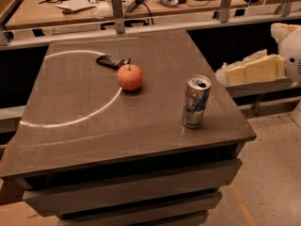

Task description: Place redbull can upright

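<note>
Because the can already stands on its base, the job now, I judge, is to leave everything undisturbed. On the flat grey-brown bench [70, 140], a pale curved line [70, 121] sweeps from the left edge toward the middle. A flat black handheld device [110, 61] lies near the far edge, with a round red-orange apple [130, 76] just in front of it; neither needs touching.

The slim silver-and-blue metal redbull can [196, 101] is upright near the right edge, toward the front right corner and well apart from the apple. Being tall and narrow, it would tip at a nudge. The cream-coloured gripper [230, 73] hangs beyond the right edge, apart from the can. It is open. Any further motion should go rightward, away from the bench.

The can is the only container. A dark opening shows in its top, and I cannot tell what is inside.
</note>
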`<action>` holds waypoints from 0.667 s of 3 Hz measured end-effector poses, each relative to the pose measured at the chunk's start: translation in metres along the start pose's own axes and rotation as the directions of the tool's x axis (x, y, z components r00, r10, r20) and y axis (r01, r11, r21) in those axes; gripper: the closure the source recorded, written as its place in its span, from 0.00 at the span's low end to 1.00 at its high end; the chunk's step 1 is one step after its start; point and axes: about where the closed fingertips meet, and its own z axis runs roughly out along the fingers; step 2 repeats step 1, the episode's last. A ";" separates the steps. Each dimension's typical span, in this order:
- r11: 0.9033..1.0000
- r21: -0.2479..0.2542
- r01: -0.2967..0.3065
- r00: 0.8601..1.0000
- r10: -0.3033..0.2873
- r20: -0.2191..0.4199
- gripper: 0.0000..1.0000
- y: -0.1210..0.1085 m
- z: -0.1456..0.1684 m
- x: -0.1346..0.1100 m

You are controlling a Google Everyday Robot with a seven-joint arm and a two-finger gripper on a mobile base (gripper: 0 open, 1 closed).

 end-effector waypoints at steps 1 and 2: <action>1.000 -0.001 0.000 1.000 0.000 0.001 0.00 0.001 0.000 -0.001; 1.000 -0.001 0.000 1.000 0.000 0.001 0.00 0.001 0.000 -0.001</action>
